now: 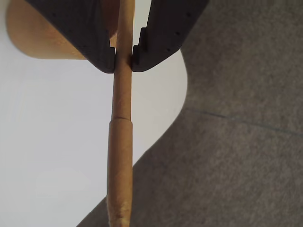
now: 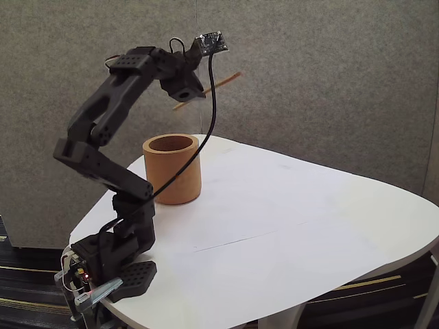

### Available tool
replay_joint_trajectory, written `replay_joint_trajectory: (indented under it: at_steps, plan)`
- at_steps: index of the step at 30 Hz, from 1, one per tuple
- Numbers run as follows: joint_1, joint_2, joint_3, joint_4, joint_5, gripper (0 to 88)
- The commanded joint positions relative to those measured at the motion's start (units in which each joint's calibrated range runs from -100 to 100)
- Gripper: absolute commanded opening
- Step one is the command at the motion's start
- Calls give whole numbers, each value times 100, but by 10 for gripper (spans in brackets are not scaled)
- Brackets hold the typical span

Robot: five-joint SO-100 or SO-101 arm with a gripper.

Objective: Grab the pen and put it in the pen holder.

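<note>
Fingers (image 1: 108, 43) clamp the pen (image 1: 120, 142) from both sides in the wrist view, dark tips closed tight on its thin upper section, no gap showing. Gripper (image 1: 123, 62) is shut on the pen. Pen runs down the middle of that view, tan wood colour, with a step where it widens to a thicker lower part, its end near the bottom edge. Below it lies the white desk (image 1: 47, 142), rounded edge at right, grey carpet-like surface (image 1: 236, 142) beyond. Orange-brown holder (image 1: 33, 38) sits at top left, partly behind the left finger.

Fixed view: black arm (image 2: 103, 130) is raised high, gripper (image 2: 186, 89) in the air above and a bit right of the holder (image 2: 172, 169). Pen (image 2: 219, 83) sticks out tilted, upper end pointing right, well clear of the desk (image 2: 288, 219) and not in the holder. Holder stands upright on the desk near the back left edge, open top, darker inside. Black cable (image 2: 206, 130) hangs from the wrist camera (image 2: 211, 42) in a curve, passing in front of the holder down to the arm base (image 2: 110, 264). Grey wall (image 2: 329, 82) behind.
</note>
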Motion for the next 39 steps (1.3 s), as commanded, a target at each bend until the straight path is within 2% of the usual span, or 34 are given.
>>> replay_joint_trajectory:
  at_steps: [1,5,11,18,29,39]
  plan:
    - [-203,397,-460,-271,27,8]
    - [-445,795,-379,-814,27,8]
    - [-591,917,-280,-890,27,8]
    - [-708,861,605,-1466,38,8]
    - [-833,844,1579,-2720,722,8]
    - [-884,844,1579,-3534,1733,8]
